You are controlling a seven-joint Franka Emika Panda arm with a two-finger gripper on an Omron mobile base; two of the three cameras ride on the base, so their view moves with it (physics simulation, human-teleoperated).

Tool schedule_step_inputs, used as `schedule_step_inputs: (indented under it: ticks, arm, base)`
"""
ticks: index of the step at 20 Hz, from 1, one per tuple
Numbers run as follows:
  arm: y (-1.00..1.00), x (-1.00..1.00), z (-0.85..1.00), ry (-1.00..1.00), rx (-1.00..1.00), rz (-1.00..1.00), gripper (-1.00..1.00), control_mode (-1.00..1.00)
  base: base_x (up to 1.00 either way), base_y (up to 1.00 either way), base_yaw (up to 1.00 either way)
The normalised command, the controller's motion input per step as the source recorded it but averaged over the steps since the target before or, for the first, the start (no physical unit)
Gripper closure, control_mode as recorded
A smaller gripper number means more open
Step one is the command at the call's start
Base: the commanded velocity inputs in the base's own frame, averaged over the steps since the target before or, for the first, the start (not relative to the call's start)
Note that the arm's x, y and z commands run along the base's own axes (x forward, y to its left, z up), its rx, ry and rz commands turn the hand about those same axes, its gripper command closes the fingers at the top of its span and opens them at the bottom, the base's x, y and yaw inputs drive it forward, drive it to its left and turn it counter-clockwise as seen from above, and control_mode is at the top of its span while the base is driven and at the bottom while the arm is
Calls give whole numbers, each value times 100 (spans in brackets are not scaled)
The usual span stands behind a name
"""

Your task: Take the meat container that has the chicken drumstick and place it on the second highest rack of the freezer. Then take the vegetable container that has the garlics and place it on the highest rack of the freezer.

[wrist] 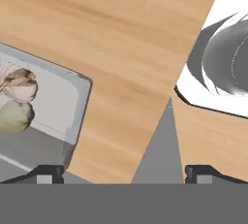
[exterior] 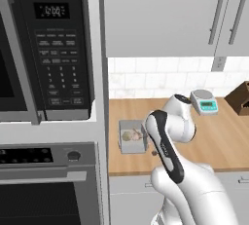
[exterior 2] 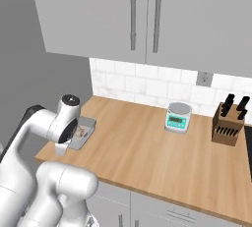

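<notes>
Vegetable container (exterior: 132,137): grey tray, centre-left of left base view, resting on wooden counter (exterior: 219,136); garlics (wrist: 17,99) inside, at left edge of hand view. Gripper (wrist: 123,172): over counter, just right of tray, finger tips wide apart, clasping nothing. Judged: garlic tray not yet picked up; highest-rack placement outstanding. Drumstick step unverifiable here.

microwave (exterior: 46,48), oven (exterior: 48,190), kitchen scale (exterior 2: 177,117), knife block (exterior 2: 228,123), wooden counter (exterior 2: 147,147)

Wooden counter (exterior 2: 147,147), white tiled backsplash (exterior 2: 147,86); grey cabinets (exterior 2: 123,14), microwave (exterior: 48,48)
</notes>
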Motion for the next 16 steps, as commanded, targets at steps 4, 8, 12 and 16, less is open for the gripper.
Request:
schedule_step_inputs:
  ticks: [4, 8, 12, 16]
  arm:
    - [2, 27, -26, 0, -1, 3, -100, -100]
    - [5, 19, -11, 0, 0, 1, -100, -100]
    - [8, 10, -1, 0, 0, 0, -100, -100]
    - [9, 24, -9, 0, 0, 0, -100, -100]
  base:
    - [0, 0, 0]
    - [0, 0, 0]
    - [0, 0, 0]
    - [0, 0, 0]
